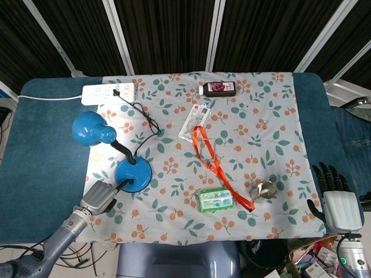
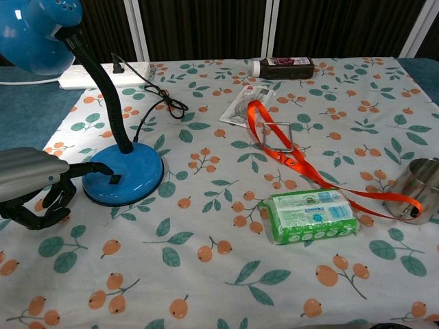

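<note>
At the table's front left corner the left hand [image 2: 34,195] rests at the rim of the blue desk lamp's [image 1: 132,174] round base, only its index finger stretched onto the base, the tip at the small switch, holding nothing and not clamped on anything. The lamp stands near the left edge of the floral tablecloth [image 1: 272,110], its gooseneck curving up to the shade, and its cord runs back to the white power strip [image 1: 109,92] at the far left edge. To press that switch well, I judge the fingertip should come straight down on it while the palm stays low, so the light base does not slide (the cloth beneath looks loose). Further right, mid-cloth, lie a flat clear packet [image 1: 194,123] and an orange lanyard [image 1: 217,165] trailing toward the front edge, with a green pack of wipes [image 1: 216,200] just beside it and a small steel cup [image 1: 265,189] near its end. A dark bottle [image 1: 218,88] lies at the far edge. Off the front right corner the right hand [image 1: 338,200] hovers spread and empty.
</note>
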